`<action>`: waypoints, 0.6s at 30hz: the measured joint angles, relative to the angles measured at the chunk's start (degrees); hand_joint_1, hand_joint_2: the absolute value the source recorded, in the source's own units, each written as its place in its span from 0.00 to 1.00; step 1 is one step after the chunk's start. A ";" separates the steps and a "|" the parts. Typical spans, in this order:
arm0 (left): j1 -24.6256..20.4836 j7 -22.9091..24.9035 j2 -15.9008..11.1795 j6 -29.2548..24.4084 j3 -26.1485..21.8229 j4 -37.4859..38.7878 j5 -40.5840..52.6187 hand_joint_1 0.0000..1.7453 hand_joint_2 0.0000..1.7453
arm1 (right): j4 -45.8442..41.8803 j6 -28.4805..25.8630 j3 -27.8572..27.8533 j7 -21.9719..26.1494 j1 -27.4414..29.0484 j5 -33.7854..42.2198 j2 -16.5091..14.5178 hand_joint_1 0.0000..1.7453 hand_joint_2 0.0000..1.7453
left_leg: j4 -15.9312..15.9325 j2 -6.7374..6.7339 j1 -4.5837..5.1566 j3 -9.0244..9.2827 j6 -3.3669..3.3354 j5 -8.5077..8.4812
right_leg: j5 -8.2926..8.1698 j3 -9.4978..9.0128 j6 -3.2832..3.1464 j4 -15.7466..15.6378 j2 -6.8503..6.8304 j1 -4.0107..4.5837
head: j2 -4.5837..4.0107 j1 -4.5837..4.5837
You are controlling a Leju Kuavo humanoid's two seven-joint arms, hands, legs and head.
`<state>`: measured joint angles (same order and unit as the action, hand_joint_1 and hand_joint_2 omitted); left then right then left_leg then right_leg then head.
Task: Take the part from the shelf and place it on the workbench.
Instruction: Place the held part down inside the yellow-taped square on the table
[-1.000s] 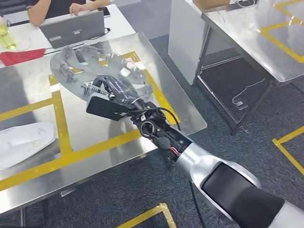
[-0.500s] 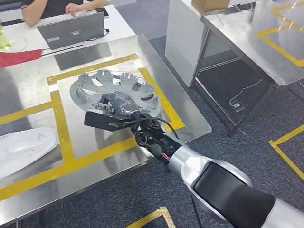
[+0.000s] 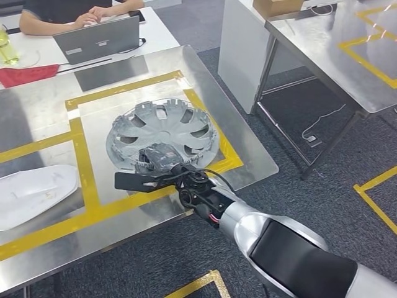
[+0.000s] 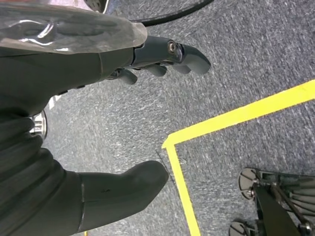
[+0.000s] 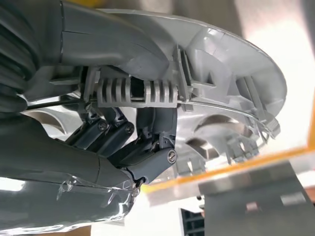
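Part (image 3: 164, 127), a grey wheel cover, lies flat on the steel surface (image 3: 42, 105) at frame centre inside the yellow square. Right hand (image 3: 157, 158) grips its near rim; release remains. Left hand (image 4: 122, 123) hangs spread, holding nothing.

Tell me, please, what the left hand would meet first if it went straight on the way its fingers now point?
The left hand hangs open above grey carpet. Straight ahead nothing blocks it; it would probably meet the carpet near the yellow floor tape, though depth is unclear.
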<state>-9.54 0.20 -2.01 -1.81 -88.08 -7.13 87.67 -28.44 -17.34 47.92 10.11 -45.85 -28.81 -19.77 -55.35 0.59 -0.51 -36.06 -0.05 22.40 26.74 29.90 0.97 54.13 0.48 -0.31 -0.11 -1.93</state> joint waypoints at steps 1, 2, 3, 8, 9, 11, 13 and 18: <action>0.00 -0.04 -0.01 0.04 0.00 0.00 0.00 0.00 1.00 | 0.37 0.45 0.50 -0.54 0.09 -0.07 -0.04 0.00 0.00 | 0.01 -0.02 -0.01 0.02 0.00 0.00 | 0.00 -0.01 0.00 0.01 0.00 0.00 | 0.00 0.05; 0.01 -0.12 -0.01 0.06 0.00 0.00 -0.01 0.00 0.75 | 0.73 0.78 0.97 -0.99 0.18 -0.08 -0.08 0.00 0.00 | 0.02 -0.04 -0.03 0.05 0.00 -0.01 | 0.00 -0.02 0.00 0.01 0.00 0.01 | 0.00 0.09; 0.01 -0.22 -0.02 0.03 0.00 0.00 -0.02 0.00 0.50 | 1.06 0.95 1.41 -1.23 0.24 -0.08 -0.10 0.00 0.00 | 0.03 -0.06 -0.04 0.08 0.01 -0.01 | 0.00 -0.03 0.00 0.02 0.01 0.04 | 0.00 0.11; 0.02 -0.39 -0.04 -0.33 0.02 0.00 -0.06 0.00 0.00 | 2.04 0.83 2.78 -1.32 0.33 0.02 -0.15 0.00 0.00 | 0.17 -0.10 -0.06 0.34 0.01 -0.01 | 0.01 -0.18 -0.02 0.04 0.04 0.13 | 0.00 0.26; 0.02 -0.33 -0.04 -0.35 0.02 0.00 -0.07 0.00 0.00 | 2.16 0.82 2.96 -1.33 0.32 0.05 -0.18 0.00 0.00 | 0.20 -0.10 -0.06 0.38 0.01 -0.01 | 0.02 -0.21 -0.02 0.04 0.04 0.13 | 0.00 0.27; 0.03 -0.21 -0.04 -0.36 0.02 -0.01 -0.09 0.00 0.00 | 2.32 0.80 3.32 -1.35 0.29 0.11 -0.20 0.00 0.00 | 0.26 -0.10 -0.05 0.49 0.02 -0.01 | 0.03 -0.28 -0.04 0.04 0.04 0.13 | 0.00 0.30; 0.04 -0.20 -0.04 -0.36 0.02 -0.01 -0.09 0.00 0.00 | 2.37 0.79 3.64 -1.41 0.24 0.23 -0.21 0.00 0.00 | 0.29 -0.10 -0.05 0.57 0.02 -0.01 | 0.05 -0.34 -0.04 0.04 0.04 0.13 | 0.00 0.34; 0.05 -0.17 -0.03 -0.40 0.02 0.00 -0.09 0.00 0.00 | 2.38 0.60 3.95 -0.21 0.15 2.80 -0.25 0.00 0.00 | 0.38 -0.10 -0.05 0.72 0.02 -0.01 | 0.07 -0.44 -0.03 0.03 0.04 0.13 | 0.00 0.35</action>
<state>-9.49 0.03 -2.04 -2.21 -88.06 -7.13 87.58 -26.05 -16.75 51.87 9.90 -45.69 -26.02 -20.02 -54.98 0.49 -0.56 -35.34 -0.04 22.39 26.81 29.46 0.94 54.16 0.52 -0.19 -0.11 -1.58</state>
